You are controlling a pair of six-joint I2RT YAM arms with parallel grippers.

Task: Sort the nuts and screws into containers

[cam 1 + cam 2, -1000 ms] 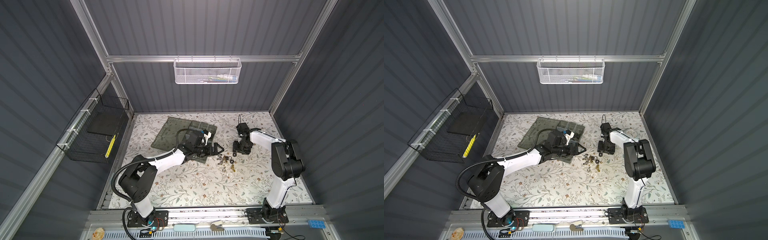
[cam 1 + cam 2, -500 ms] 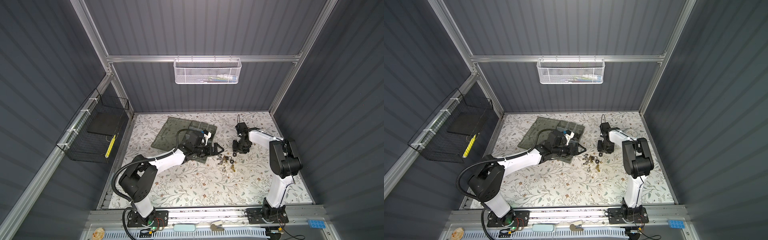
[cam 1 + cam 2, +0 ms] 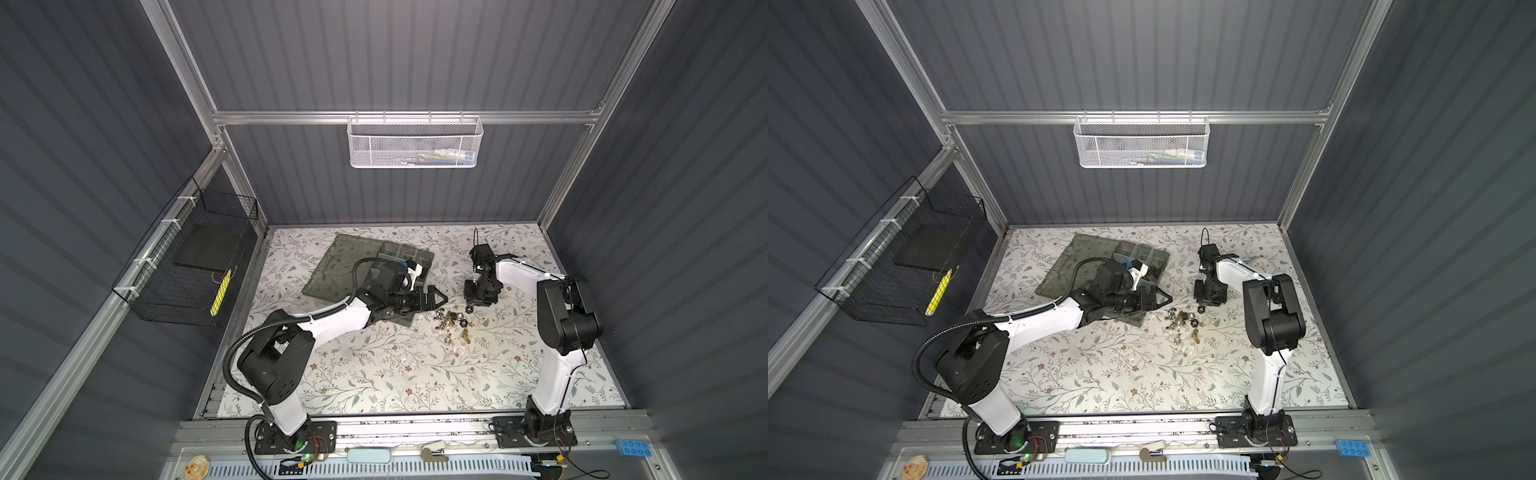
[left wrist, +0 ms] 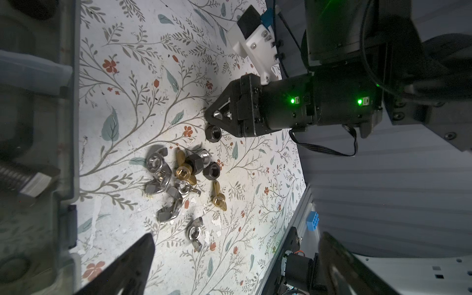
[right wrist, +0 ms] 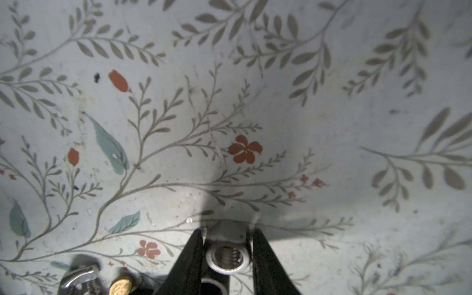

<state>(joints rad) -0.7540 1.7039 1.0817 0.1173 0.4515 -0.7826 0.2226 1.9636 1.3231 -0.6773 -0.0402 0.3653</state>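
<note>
1. Counter point(image 3: 395, 374): flowered cover, filling the lower middle of both top views.
2. Wire basket point(image 3: 183, 270): black, hung on the wall at the left of the frame.
3. Mesh basket point(image 3: 415, 143): white, on the back rail at upper centre. I cannot make out what is inside.
4. Box point(image 3: 345, 266): grey-green, lid folded flat, lying at the back left of the counter. Its compartments point(image 3: 405, 253) are on the side nearer the pile.
5. Left hand point(image 3: 436, 298): I see it above the box's near corner, pointing at the pile, with its fingers wide apart and nothing between them.
6. Right hand point(image 3: 478, 301): right of centre, pointing down at the counter just above the pile. Its fingers are closing on both sides of a silver nut point(image 5: 227, 258).
7. Screw point(image 4: 25, 181): large and silver, lying inside the box.
8. Pile of nuts point(image 3: 453, 326): loose on the counter between the two hands, right of the box. I count silver wing nuts, two brass wing nuts point(image 4: 183, 171) and black hex nuts.
9. Single black nut point(image 4: 213, 132): apart from the pile, just beside the right hand's tip.
</note>
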